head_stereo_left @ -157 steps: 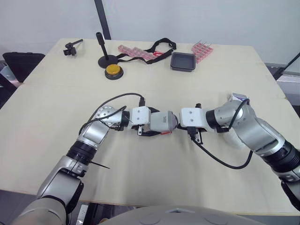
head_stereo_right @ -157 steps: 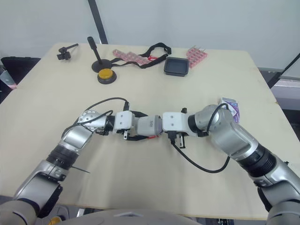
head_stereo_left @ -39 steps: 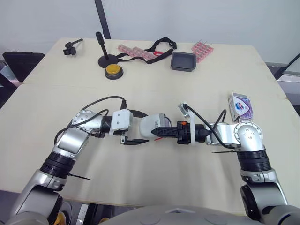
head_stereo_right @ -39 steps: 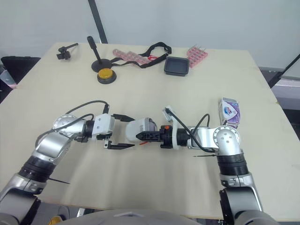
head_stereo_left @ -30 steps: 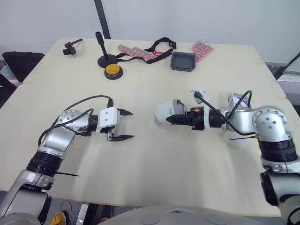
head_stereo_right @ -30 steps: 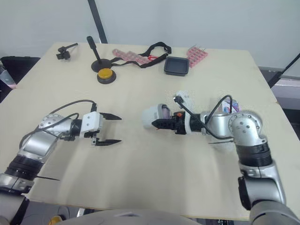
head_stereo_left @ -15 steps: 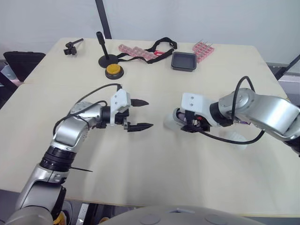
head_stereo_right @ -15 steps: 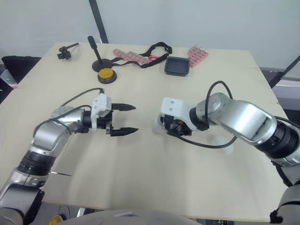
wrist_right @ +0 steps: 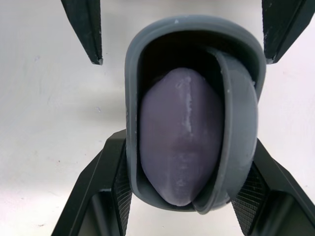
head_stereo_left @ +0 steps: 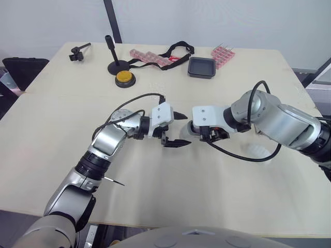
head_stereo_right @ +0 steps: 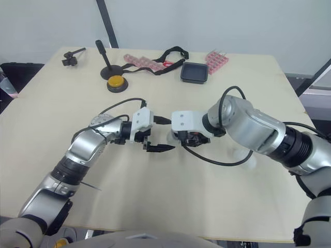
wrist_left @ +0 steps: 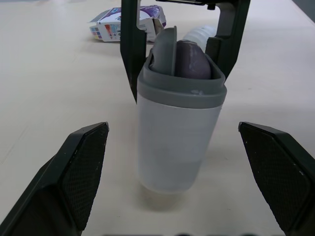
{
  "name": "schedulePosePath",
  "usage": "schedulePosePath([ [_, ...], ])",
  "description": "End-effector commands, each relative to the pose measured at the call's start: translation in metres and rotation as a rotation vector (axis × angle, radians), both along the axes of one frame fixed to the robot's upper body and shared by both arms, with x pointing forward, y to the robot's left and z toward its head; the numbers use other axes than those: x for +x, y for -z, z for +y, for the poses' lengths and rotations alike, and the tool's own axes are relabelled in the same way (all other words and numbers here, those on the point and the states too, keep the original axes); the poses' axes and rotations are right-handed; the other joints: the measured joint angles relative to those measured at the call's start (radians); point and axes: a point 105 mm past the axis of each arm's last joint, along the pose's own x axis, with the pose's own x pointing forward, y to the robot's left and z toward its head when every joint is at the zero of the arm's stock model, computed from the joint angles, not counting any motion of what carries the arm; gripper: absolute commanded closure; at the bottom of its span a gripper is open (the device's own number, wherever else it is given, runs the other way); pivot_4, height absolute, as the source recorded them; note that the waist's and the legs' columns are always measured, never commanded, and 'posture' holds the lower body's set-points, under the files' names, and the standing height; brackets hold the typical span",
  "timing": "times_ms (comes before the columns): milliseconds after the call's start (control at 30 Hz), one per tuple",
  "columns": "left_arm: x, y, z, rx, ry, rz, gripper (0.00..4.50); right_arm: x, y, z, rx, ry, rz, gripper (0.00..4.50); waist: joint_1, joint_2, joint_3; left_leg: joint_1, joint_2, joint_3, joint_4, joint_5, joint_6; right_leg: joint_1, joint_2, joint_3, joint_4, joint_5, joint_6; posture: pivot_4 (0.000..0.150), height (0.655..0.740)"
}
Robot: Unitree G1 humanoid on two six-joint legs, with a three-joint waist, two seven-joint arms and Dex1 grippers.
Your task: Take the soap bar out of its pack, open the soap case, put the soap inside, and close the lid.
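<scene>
holding the soap case [wrist_left: 177, 132] upright, right gripper [wrist_right: 189, 152] clamped; left gripper [head_stereo_left: 186, 128] spread wide astride it; purple soap [wrist_right: 179, 132] inside, lid [wrist_right: 239, 123] ajar.

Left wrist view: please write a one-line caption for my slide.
Right gripper holds the open soap case, purple soap inside, framed by the open left gripper.

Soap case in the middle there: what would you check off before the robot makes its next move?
1. Soap case gripped by the right hand: ok.
2. Soap bar inside the case: ok.
3. Lid closed: not ok; it sits tilted in the opening beside the soap.
4. Left hand open, one finger either side of the case: ok.
5. Soap pack clear of both hands: ok.
</scene>
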Motion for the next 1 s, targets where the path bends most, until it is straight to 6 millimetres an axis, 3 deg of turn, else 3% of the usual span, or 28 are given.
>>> schedulePosePath([
  [33, 0.002, -0.01, -0.003, -0.011, 0.013, -0.038, 0.0, 0.003, -0.014, 0.004, 0.017, -0.023, -0.06, 2.3, 0.0, 0.0, 0.0, 0.0, 0.0, 0.0, 0.0, 0.0, 0.0, 0.0, 0.0, 0.0, 0.0, 0.0, 0.0, 0.15, 0.7395],
  [467, 0.003, -0.01, -0.012, -0.004, 0.036, -0.047, 0.0, 0.002, -0.014, 0.012, 0.028, -0.042, -0.063, 2.3, 0.0, 0.0, 0.0, 0.0, 0.0, 0.0, 0.002, 0.0, 0.0, 0.0, 0.0, 0.0, 0.002, 0.0, 0.0, 0.15, 0.7395],
  [700, 0.004, -0.007, -0.013, 0.025, 0.042, -0.059, 2.12, 0.002, -0.013, 0.014, 0.032, -0.041, -0.061, 2.3, 0.0, 0.0, 0.0, 0.0, 0.0, 0.0, 0.002, 0.0, 0.001, 0.0, 0.0, 0.0, 0.002, 0.0, 0.0, 0.15, 0.7395],
  [1000, 0.003, -0.001, -0.015, 0.04, 0.041, -0.074, 2.12, -0.002, -0.015, 0.017, 0.054, -0.046, -0.045, 2.3, 0.0, 0.0, 0.0, 0.0, 0.0, 0.0, 0.003, 0.0, 0.001, 0.0, 0.0, 0.0, 0.003, 0.0, 0.0, 0.15, 0.7395],
])
